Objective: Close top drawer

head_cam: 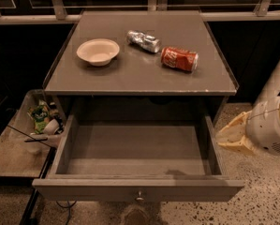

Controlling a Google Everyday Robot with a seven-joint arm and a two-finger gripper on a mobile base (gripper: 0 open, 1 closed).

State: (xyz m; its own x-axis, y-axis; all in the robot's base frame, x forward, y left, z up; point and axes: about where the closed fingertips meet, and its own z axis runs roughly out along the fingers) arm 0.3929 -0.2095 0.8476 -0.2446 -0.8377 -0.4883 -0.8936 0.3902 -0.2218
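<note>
Knob [139, 196] toward the camera, the top drawer [83, 190] stands pulled far out of the cabinet [130, 76], showing only its bare grey floor. On the cabinet top sit a white bowl [98, 51], a crushed silver can [143, 41] and a red can [179, 59] lying on its side. A bin [18, 122] at the left holds what look like snack packets [39, 116]. The gripper [228, 137] hangs just right of the drawer's side wall, fingers nearly shut, holding nothing.

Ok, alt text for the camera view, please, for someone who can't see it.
The top drawer stands pulled wide open and empty, the claw beside its right wall. On the cabinet top lie a white bowl, a crushed silver can and a red can.
</note>
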